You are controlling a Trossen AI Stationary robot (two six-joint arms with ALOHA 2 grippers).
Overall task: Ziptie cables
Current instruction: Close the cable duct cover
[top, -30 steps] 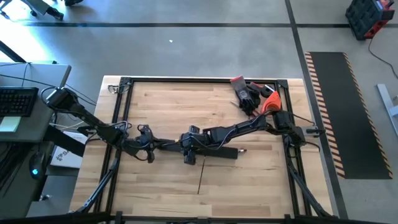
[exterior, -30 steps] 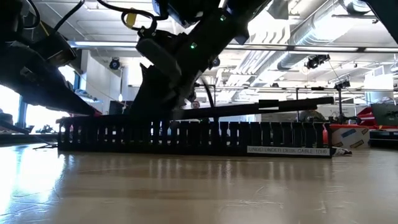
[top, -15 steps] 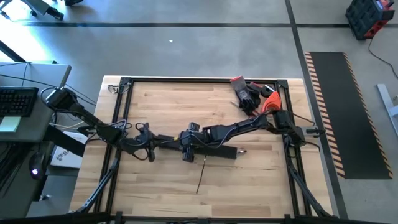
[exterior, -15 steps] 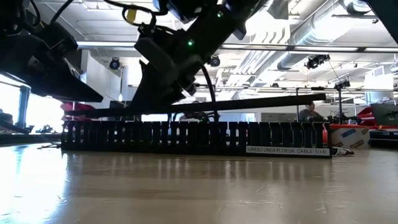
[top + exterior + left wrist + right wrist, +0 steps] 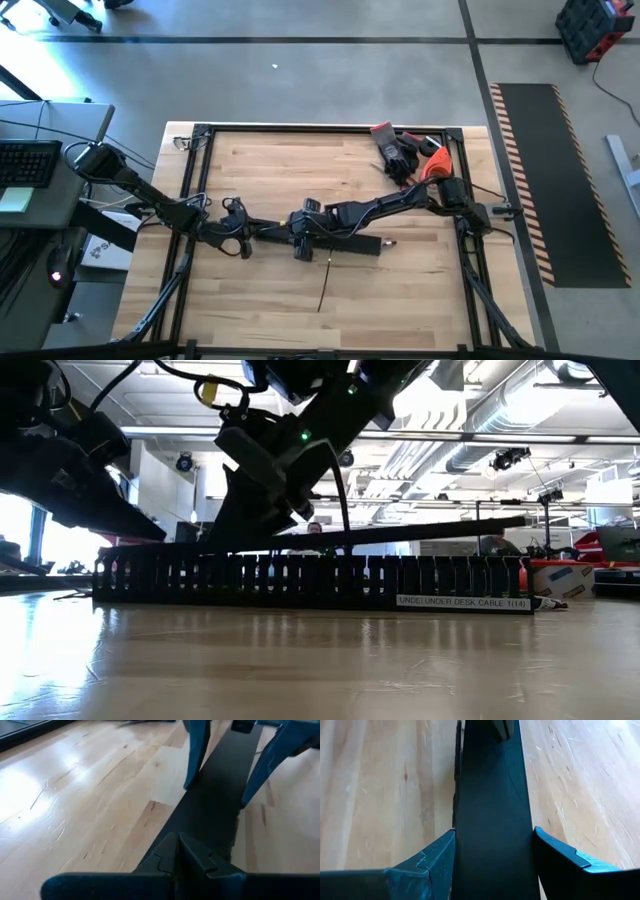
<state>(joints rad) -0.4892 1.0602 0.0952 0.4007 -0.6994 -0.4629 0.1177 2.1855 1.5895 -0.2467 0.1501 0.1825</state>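
Observation:
A long black slotted rail (image 5: 300, 580) stands on the wooden table (image 5: 260, 290), across its middle. Above it slants a flat black cover strip (image 5: 420, 530), its left end down near the rail's top and its right end raised. My right gripper (image 5: 300, 240) holds this strip. My left gripper (image 5: 250, 237) is shut over the strip's left end. One thin dark strand (image 5: 325, 285) hangs in the air at the near side of the rail. I cannot tell whether it is one of the cables. My left gripper sets its shut fingertips (image 5: 177, 855) on the top face of the strip's left end (image 5: 210, 820), slanting down from the table's left along the strip. My right gripper takes the strip's two long edges (image 5: 462, 845) between its fingers (image 5: 440, 855). It comes slanting down from the right, with the fingers pointing along the strip. The strip is tilted, its right end clear above the rail.
Black gloves (image 5: 398, 152) and an orange-handled tool (image 5: 432, 165) lie at the far right corner. A black frame (image 5: 320, 128) runs round the table's edges. Bare wood lies near and far of the rail.

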